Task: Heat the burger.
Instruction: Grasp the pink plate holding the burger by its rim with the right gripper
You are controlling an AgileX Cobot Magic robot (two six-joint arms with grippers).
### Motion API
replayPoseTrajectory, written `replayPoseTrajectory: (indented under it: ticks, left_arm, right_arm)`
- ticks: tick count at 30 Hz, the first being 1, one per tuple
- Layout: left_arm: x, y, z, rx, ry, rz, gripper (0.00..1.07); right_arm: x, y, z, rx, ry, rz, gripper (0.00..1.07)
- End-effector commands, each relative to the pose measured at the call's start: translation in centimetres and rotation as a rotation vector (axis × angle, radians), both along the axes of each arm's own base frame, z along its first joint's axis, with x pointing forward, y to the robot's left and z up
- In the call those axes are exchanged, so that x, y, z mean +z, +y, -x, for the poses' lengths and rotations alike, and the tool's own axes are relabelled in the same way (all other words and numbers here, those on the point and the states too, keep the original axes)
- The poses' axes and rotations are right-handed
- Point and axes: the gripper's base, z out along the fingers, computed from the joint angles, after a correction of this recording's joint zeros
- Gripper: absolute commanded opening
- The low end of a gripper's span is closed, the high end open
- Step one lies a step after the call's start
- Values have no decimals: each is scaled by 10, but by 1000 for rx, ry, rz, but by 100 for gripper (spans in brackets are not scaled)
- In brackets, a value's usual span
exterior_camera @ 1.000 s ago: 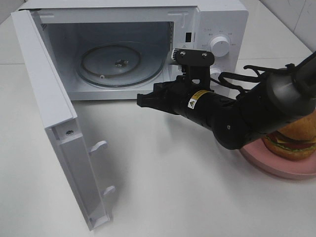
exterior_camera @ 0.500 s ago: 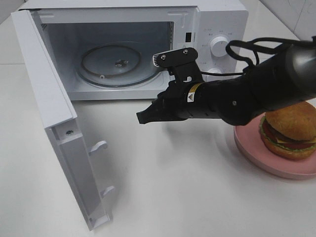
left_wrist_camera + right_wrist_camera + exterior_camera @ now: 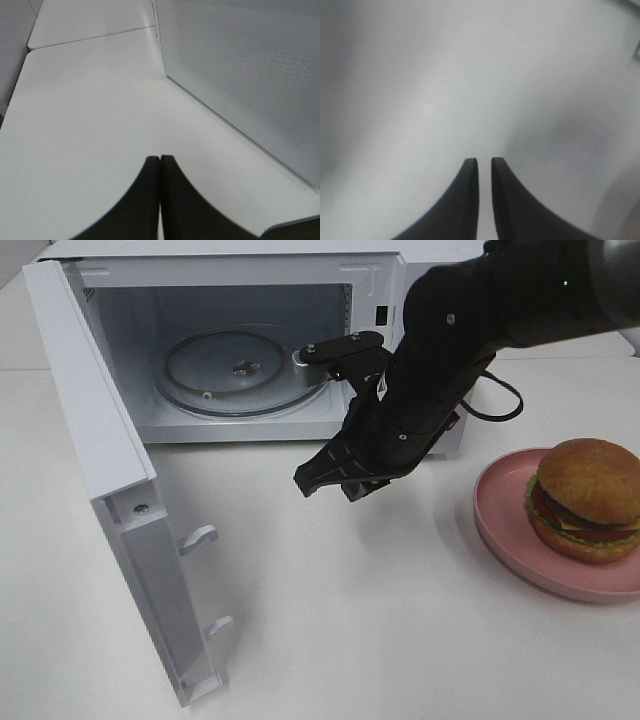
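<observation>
The golden-bunned burger (image 3: pixel 587 498) sits on a round pink plate (image 3: pixel 500 530), right side of the white desk (image 3: pixel 350 630). My right hand (image 3: pixel 327 488), tips barely parted and empty, hangs by the open white microwave (image 3: pixel 250 248); I'd spread it wider before reaching over.

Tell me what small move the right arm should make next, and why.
Probably swing the right end effector toward the burger and widen its jaws. The microwave door stands open and the glass turntable is bare, while the burger sits on the pink plate; the end effector hangs empty above the table, jaws barely apart.
</observation>
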Motion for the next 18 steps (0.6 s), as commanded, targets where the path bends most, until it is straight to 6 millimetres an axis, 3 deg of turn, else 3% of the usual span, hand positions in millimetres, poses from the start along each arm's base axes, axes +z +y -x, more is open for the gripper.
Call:
replayPoseTrajectory:
  ticks: [1,5,8,9,10,12,13,15,16,17,18]
  left_arm:
    - [-1,0,3,7,-24,4,0]
    - [-1,0,3,7,-24,4,0]
    - [-1,0,3,7,-24,4,0]
    - [-1,0,3,7,-24,4,0]
    - [-1,0,3,7,-24,4,0]
    - [-1,0,3,7,-24,4,0]
    - [-1,0,3,7,-24,4,0]
    - [-1,0,3,7,-24,4,0]
    - [-1,0,3,7,-24,4,0]
    - [-1,0,3,7,-24,4,0]
    - [-1,0,3,7,-24,4,0]
  right_arm:
    - [10,-1,4,-56,97,20,14]
    - [11,1,8,-80,152,2,16]
    - [11,1,10,-82,169,8,24]
    - [11,0,10,-82,168,13,35]
    - [11,0,10,-82,168,13,35]
    - [11,-1,9,-88,160,25,52]
    - [11,-1,9,-88,160,25,52]
    - [11,-4,7,-111,136,48,70]
    - [11,-4,7,-111,136,48,70]
    - [10,-7,6,-109,127,83,79]
    - [10,-9,6,-102,121,104,81]
